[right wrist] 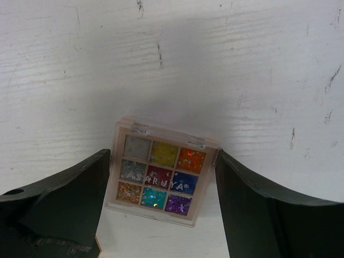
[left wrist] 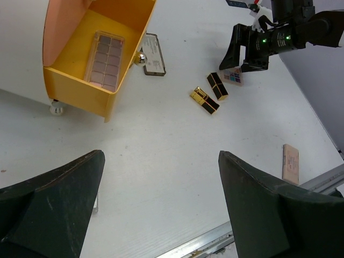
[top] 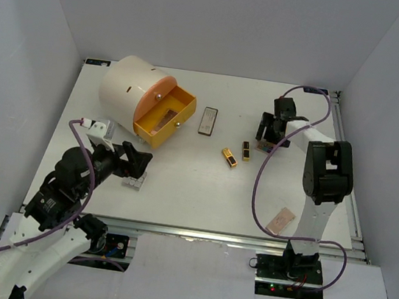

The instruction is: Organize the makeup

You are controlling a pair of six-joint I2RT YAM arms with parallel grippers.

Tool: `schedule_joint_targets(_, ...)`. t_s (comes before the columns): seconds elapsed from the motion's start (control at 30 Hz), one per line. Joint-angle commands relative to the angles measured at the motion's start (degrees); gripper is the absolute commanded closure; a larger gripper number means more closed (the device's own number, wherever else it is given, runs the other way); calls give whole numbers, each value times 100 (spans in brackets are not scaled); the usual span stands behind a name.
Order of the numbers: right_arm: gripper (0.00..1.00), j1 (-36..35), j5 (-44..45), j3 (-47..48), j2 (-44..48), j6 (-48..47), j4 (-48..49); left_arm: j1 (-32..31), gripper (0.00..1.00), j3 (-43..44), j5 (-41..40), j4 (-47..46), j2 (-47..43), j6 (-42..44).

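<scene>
White table, plain walls. My left claw is wide apart with nothing in it, nearside of the yellow drawer. Two lipstick tubes lie right of the drawer. Farther right, my right claw stands apart astride the multicolour palette, which lies flat on the table; contact unclear.

Overhead spans the table; right wrist peers closely down at the multicolour palette, which left wrist sees afar.
</scene>
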State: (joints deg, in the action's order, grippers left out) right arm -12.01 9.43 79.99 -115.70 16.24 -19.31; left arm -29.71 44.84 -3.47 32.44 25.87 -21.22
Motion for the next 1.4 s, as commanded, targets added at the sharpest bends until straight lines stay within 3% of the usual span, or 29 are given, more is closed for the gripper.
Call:
schedule_joint_targets(0.0, 27, -8, -303, -408, 165, 119, -122, 36, 2, -212, 144, 48, -6, -323)
schedule_joint_targets(0.3, 65, -111, -934, -890, 1709, -499, 663, 36, 2, -408, 192, 54, -152, -653)
schedule_joint_targets(0.47, 68, -833, -1809, -729, 2587, -1363, 1223, 36, 2, -483, 51, 164, -102, -896)
schedule_joint_targets(0.67, 75, -2293, -2405, 378, 2433, -3181, 1140, 36, 2, -737, -41, 291, 59, -1349)
schedule_joint_targets(0.83, 75, -3289, -2153, 1832, 1466, -3839, 677, 36, 2, -747, -184, 504, -2, -1692)
schedule_joint_targets(1.07, 72, -3720, -1625, 3142, 302, -3422, 852, 36, 2, -632, -334, 894, -384, -1890)
schedule_joint_targets(1.3, 51, -3719, -1346, 3244, -125, -3439, 1196, 36, 2, -591, -438, 1133, -671, -2054)
schedule_joint_targets(1.37, 35, -3712, -1282, 3194, -159, -3521, 1223, 32, 2, -599, -448, 1133, -667, -2066)
